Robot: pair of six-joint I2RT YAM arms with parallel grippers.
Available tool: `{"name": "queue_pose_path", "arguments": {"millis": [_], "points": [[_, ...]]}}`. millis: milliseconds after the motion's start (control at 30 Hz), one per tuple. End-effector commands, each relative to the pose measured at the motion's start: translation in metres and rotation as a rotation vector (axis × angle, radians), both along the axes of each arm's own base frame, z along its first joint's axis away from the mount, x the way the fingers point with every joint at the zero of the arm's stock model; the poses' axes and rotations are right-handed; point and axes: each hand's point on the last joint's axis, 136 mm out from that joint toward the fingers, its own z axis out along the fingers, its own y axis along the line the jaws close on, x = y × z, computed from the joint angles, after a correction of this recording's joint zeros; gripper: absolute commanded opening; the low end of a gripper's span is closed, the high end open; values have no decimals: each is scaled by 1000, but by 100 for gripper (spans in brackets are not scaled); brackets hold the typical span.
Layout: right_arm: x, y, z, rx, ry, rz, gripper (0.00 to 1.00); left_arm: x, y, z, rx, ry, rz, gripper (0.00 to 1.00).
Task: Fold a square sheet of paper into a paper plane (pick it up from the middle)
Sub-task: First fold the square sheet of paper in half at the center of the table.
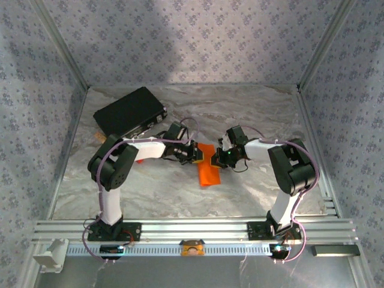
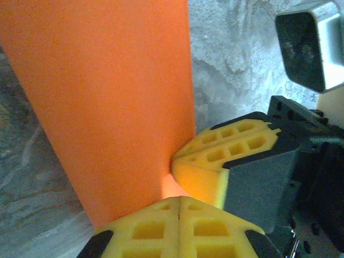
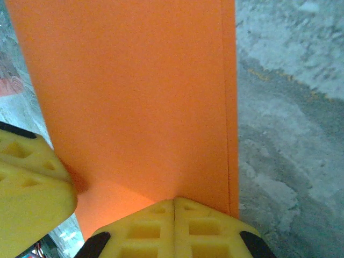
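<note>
The square sheet of paper is bright orange and lies folded into a long narrow shape on the table's middle. Both grippers are at its middle. My left gripper comes in from the left, my right gripper from the right. In the left wrist view the paper stretches away from my shut left gripper, whose tips touch it. The right gripper's yellow fingers press beside them. In the right wrist view my right gripper is shut, tips resting on the paper. No paper shows between either pair of jaws.
A black case lies at the back left, behind the left arm. A small red block peeks out below the left arm's forearm. The table top is grey and marbled, walled in by patterned panels on three sides.
</note>
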Motion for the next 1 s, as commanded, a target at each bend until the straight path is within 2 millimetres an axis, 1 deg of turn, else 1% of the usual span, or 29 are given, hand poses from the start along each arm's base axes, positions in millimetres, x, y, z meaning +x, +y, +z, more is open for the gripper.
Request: {"name": "queue_pose_path", "arguments": {"millis": [0,200,300,400,533,600,633,733,833,967], "points": [[-16,-21,-33,-119,92,-33,0,-7,17,-28,86,29,-7,0],[-17,-22,-34,-125,93,-37,0,-16,34,-51,167,47,-7,0],[-16,-23,-33,-127,88,-41,0,-13,38,-53,187,34,4,0],[-16,-23,-33,-129,85,-43,0,-5,33,-36,154,5,15,0],[-16,-23,-33,-128,83,-47,0,12,18,1,90,-59,12,0],[-16,-23,-32,-128,79,-47,0,19,12,12,62,-72,7,0],[-16,-23,-32,-126,81,-47,0,22,11,12,59,-69,7,0],[-16,-24,-33,-132,80,-49,0,25,10,3,66,-40,10,0],[-16,-24,-33,-135,78,-51,0,23,12,-7,88,-18,8,0],[-16,-25,-32,-134,77,-53,0,20,15,-14,84,-9,9,0]]}}
